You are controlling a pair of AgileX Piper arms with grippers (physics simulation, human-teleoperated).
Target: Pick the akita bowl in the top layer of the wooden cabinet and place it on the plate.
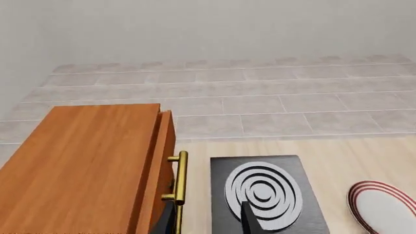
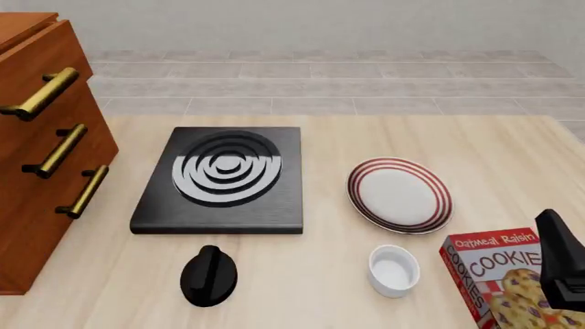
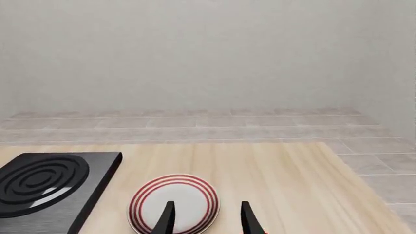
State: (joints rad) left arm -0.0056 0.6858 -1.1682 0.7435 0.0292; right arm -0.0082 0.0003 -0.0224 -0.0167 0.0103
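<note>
the akita bowl we cannot find in any view. we see the reddish-brown wooden cabinet [image 2: 41,147] at the table's left with its top drawer [image 2: 37,68] barely ajar. the round white plate with red rings [image 2: 399,194] lies bare between the black square stove [image 2: 224,179] and the cookie box [image 2: 503,274], near the small white cup [image 2: 394,270]. the pale wood table [image 2: 366,137] meets grey tiles. the front and right wrist views show the right gripper [image 3: 206,217], fingers parted, holding nothing; the left gripper [image 1: 208,217] straddles the brass handle [image 1: 179,187], its grip unclear to us.
</note>
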